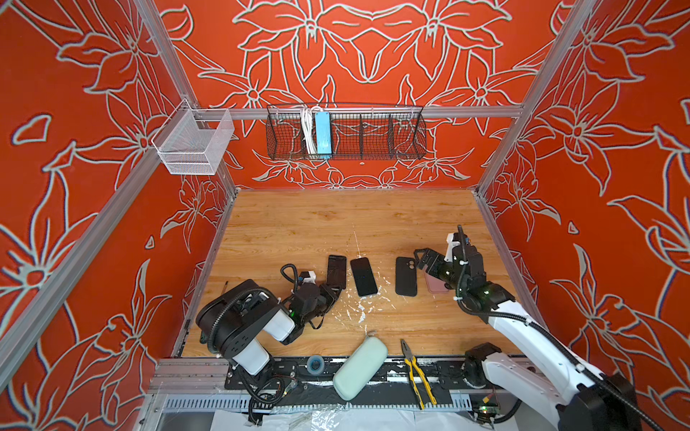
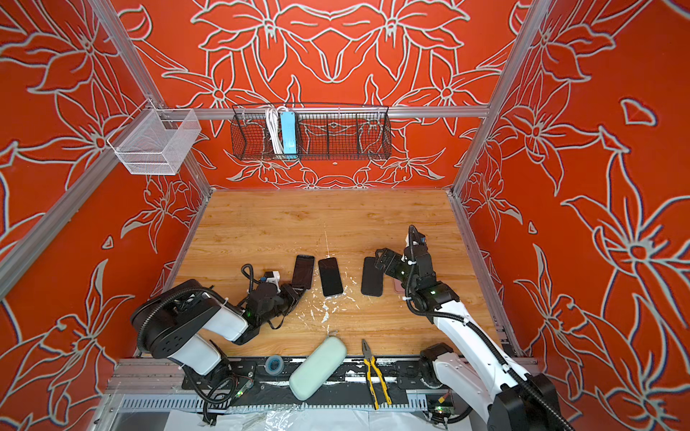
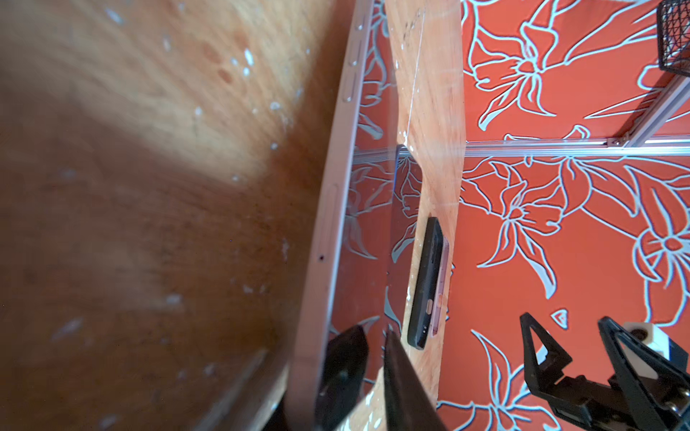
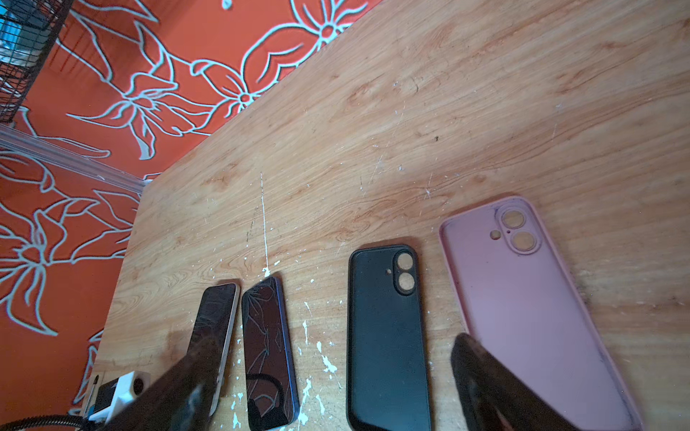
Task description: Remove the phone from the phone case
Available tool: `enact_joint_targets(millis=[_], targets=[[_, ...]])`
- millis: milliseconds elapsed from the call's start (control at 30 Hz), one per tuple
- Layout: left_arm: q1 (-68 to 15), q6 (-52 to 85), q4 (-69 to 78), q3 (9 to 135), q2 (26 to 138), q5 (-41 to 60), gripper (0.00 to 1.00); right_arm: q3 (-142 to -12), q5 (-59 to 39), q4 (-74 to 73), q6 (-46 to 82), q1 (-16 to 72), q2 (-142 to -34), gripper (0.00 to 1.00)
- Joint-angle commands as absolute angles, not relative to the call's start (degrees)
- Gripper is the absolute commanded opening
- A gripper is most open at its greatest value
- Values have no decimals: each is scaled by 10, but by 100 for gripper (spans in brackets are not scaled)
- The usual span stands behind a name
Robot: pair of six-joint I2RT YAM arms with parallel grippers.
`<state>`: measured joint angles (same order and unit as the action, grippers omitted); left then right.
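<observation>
Phone (image 1: 336,271), pink-edged, is tilted up from the worktop (image 1: 336,224) in both top views, left claw (image 1: 333,294) at its near end. Left wrist: claw fingers (image 3: 345,369) narrowly parted beside that edge. Right wrist: right claw (image 4: 332,345) spread wide near empty black phone case (image 4: 386,336).

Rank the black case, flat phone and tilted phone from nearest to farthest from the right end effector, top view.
1. black case, beside the right end effector.
2. flat phone, centre.
3. tilted phone, at the left end effector.
</observation>
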<state>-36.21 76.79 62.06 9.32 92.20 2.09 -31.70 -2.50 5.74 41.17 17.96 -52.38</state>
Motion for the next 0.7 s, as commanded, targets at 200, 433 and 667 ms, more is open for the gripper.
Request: enact_joint_targets(millis=[200,433,667], targets=[[-376,780,658,74,934,-11,30,-304,-28,60,412,171,-505,98],[-382,787,650,69,933,-20,31,-302,-31,58,414,170,-502,98],[-389,787,628,62,907,-25,38,-308,-36,72,405,169,-494,98]])
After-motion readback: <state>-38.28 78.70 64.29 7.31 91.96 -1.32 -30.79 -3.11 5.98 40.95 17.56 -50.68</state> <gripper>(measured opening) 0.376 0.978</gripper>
